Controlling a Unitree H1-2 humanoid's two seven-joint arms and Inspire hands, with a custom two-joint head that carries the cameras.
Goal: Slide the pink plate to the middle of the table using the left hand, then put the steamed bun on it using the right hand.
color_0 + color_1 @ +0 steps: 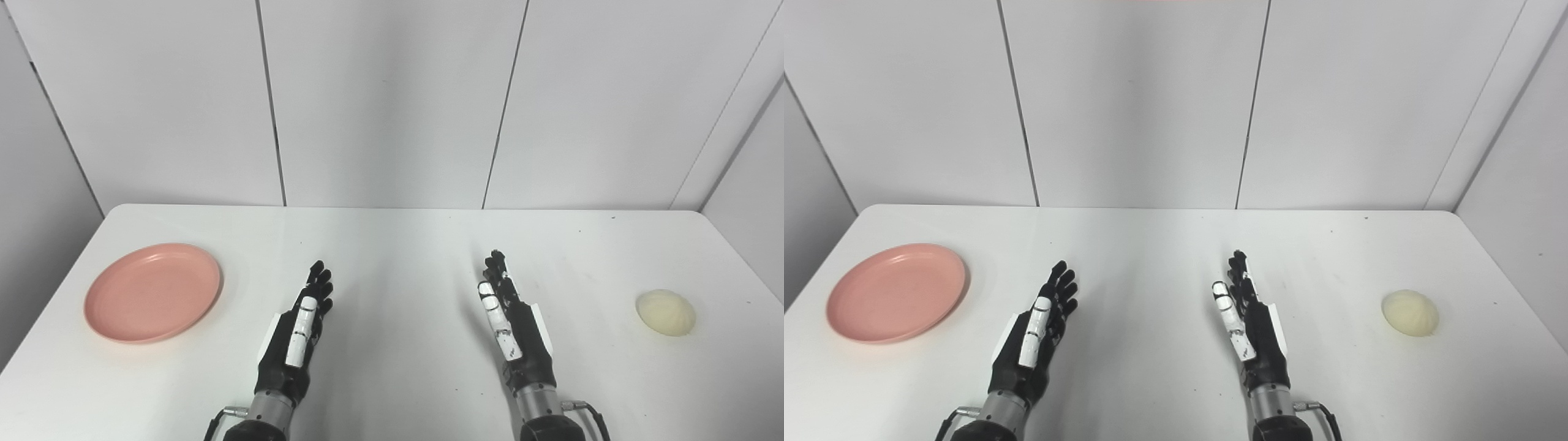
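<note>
White counter (392,245) with rounded far corners, backed by pale grey wall panels (386,98). Pink plate (153,291) flat on the counter's left side, near the left edge, well apart from the middle, nothing on it. Steamed bun (666,312), pale cream and domed, far over on the right side, resting directly on the counter, near the right edge. Left hand (300,334) raised edge-on near the front, between plate and centre, fingers (320,283) straight and stretched forward, lying side by side, closed on nothing, thumb along the top; near the plate but not touching it. Right hand (509,324) in a mirrored pose on the other side of centre, fingers (496,269) likewise straight and extended, holding nothing, well apart from the bun. Bare counter between the two hands. Metal wrists and thin cables visible at the bottom edge.
</note>
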